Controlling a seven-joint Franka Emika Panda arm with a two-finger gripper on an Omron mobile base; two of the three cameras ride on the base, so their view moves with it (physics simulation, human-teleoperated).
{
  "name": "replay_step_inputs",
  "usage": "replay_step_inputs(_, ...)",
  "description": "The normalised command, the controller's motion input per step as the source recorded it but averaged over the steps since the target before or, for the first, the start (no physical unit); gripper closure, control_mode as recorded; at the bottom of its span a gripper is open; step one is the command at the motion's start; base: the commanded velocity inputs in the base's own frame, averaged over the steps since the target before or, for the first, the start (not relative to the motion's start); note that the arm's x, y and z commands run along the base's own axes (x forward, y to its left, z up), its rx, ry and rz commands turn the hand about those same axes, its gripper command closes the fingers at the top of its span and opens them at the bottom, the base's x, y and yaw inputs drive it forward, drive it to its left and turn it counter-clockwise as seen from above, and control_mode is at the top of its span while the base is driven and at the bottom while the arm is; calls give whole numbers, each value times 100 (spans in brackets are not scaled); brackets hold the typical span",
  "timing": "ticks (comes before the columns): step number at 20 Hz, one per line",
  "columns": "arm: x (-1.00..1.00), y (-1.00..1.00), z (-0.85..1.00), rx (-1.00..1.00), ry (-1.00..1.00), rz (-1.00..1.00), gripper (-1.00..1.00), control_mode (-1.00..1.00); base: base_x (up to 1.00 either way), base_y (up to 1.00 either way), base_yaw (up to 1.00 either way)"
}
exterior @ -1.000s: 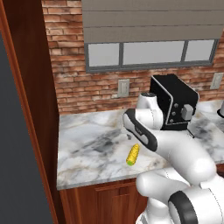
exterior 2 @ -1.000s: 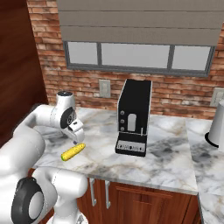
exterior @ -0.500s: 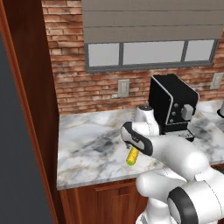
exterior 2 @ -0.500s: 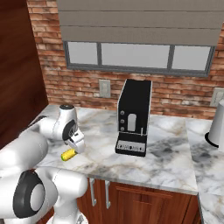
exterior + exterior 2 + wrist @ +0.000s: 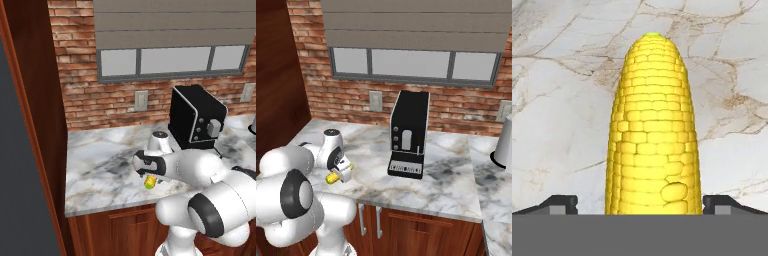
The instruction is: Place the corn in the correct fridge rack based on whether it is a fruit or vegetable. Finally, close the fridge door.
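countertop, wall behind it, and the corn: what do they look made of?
Countertop: looks like polished marble, pale with grey and brownish veins.
Wall: red brick with pale mortar lines, matte; possibly just a facing.
Corn: a natural cob, rows of glossy yellow kernels and a greenish tip, lying between the fingers.

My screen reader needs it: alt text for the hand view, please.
A yellow corn cob lies lengthwise on a grey-veined marble counter, greenish end pointing away. The gripper straddles its near end, one dark fingertip on each side.

Counter (image 5: 100,165) left of claw (image 5: 150,177) bare.
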Motion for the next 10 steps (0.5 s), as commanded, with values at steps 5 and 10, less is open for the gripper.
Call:
replay_step_inputs(5,5,4,-49,0,1,0,100,-100,0,0,0)
replay_step_inputs(10,-13,-3,-9,0,-3,-1,100,-100,0,0,0)
